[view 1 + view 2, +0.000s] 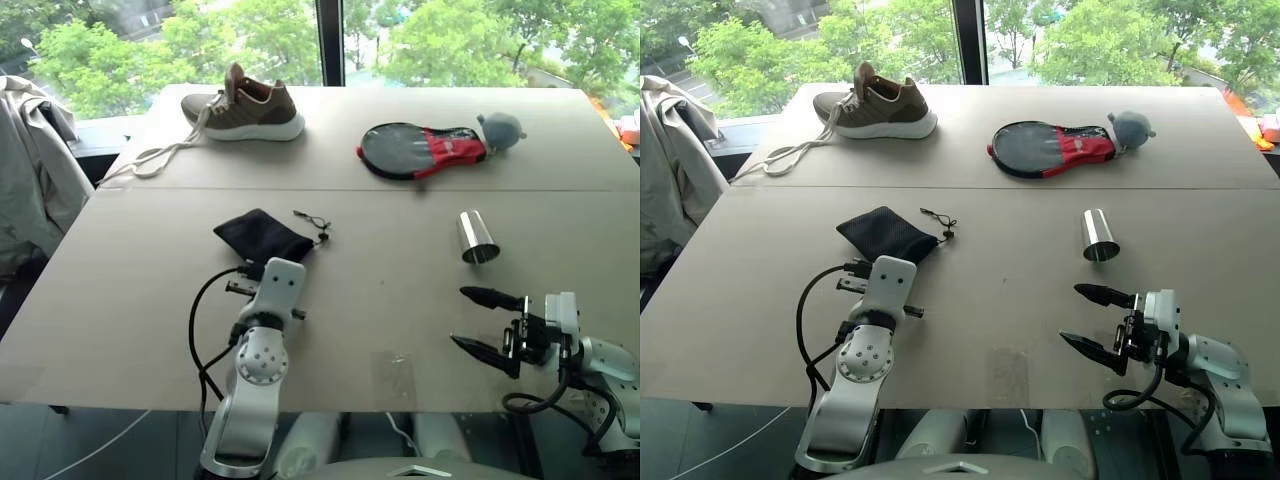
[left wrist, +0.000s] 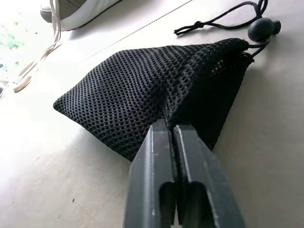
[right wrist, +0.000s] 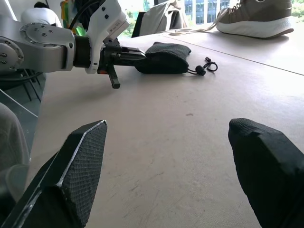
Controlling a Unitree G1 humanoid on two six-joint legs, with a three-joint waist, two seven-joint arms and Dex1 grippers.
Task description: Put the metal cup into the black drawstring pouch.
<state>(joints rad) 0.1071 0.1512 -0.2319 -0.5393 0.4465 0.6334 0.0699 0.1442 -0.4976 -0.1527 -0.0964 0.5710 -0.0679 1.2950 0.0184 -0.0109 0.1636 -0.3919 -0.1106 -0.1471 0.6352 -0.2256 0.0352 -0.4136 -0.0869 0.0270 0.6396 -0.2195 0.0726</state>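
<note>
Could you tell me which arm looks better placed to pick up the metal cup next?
Probably the right. Its pincer is open and empty, just short of the metal cup lying on its side, while the left pincer is shut on the black drawstring pouch.

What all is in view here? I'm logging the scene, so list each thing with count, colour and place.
Shiny steel metal cup: one, silver, lying right of centre.
Black mesh drawstring pouch: one, black, left of centre.
Lace-up sneaker: one, brown with white sole, back left.
Round paddle case: one, black and red, back right.
Soft toy: one, grey, beside the case.
Wooden table: one, beige.
Left gripper: shut on the pouch.
Right gripper: open, near the cup.
</note>
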